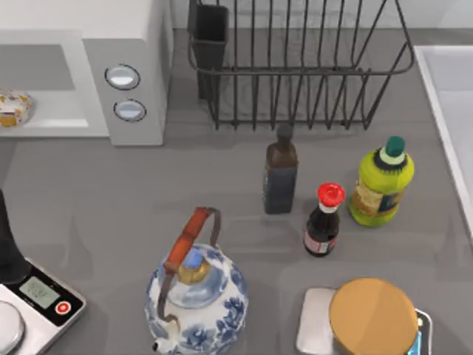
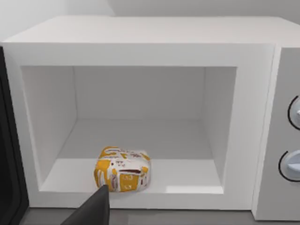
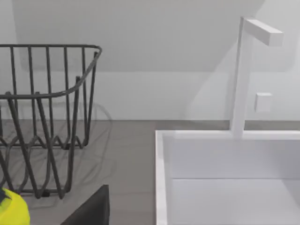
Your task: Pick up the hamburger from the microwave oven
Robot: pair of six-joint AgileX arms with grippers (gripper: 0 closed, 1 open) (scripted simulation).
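Grey countertop (image 1: 111, 214) is spreading out below you, and the hamburger (image 2: 123, 169) is sitting inside the open microwave oven (image 2: 140, 51), near the front edge of its white floor, towards the cavity's left side in the top view. Your left gripper (image 2: 93, 211) is hovering just in front of the opening, one dark finger showing; you cannot tell whether its jaws are apart or together. Two silver knobs (image 1: 123, 76) are facing forward beside the cavity. A wire dish rack (image 1: 295, 74) is standing to the right of the oven. Your right gripper (image 3: 91, 210) is pointing towards the sink (image 3: 225, 159), jaw state unclear.
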